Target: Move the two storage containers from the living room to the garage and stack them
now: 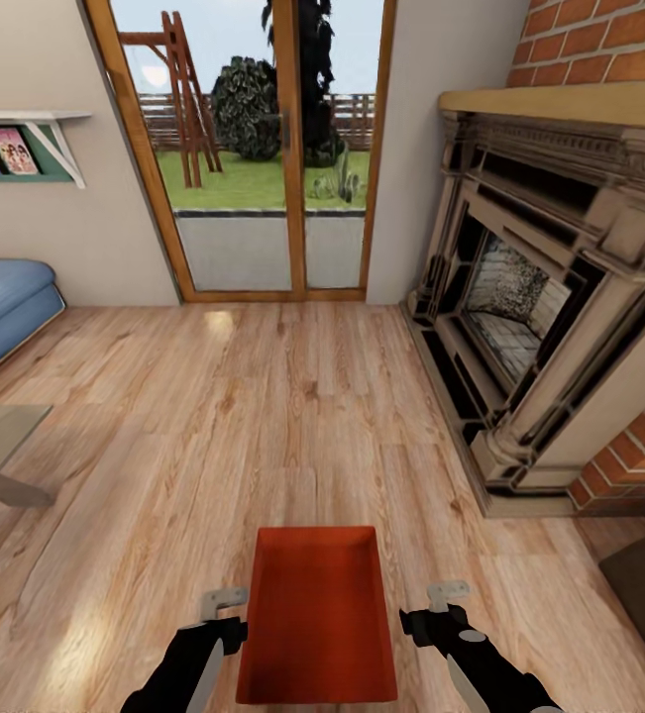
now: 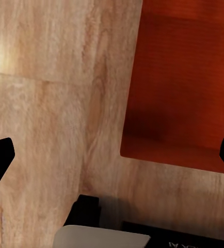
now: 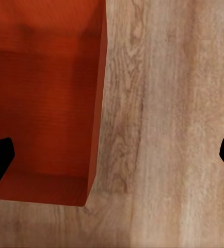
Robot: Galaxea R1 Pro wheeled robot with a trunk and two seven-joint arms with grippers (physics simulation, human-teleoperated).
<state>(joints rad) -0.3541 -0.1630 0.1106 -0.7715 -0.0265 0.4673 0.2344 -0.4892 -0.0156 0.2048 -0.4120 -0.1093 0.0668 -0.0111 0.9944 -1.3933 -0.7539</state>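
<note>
1. One orange-red storage container (image 1: 317, 619) shows, at the bottom centre of the head view, lying open side up on the light wood floor (image 1: 263, 416) of the living room — not yet carried off toward the garage.
2. Two grippers flank it: the left gripper (image 1: 225, 616) at the lower left of that frame just beside the bin's left wall, the right gripper (image 1: 439, 609) at the lower right, a little clear of the right wall. Judged from this, the arms are set either side so the bin can be squeezed between them, since it looks too wide for one gripper.
3. Both wrist views show the dark fingertips far apart at opposite edges of the frame, so each gripper stands spread, holding nothing. In the left wrist view the bin (image 2: 187, 82) fills the upper right; in the right wrist view it (image 3: 45, 98) fills the upper left — each camera looks down past a bin wall to bare planks.
4. Whether either gripper touches the bin cannot be told.
5. Around it: a fireplace (image 1: 540, 297) at the right, a glass door (image 1: 253, 149) at top centre, a blue sofa (image 1: 0, 302) at the left edge.
</note>
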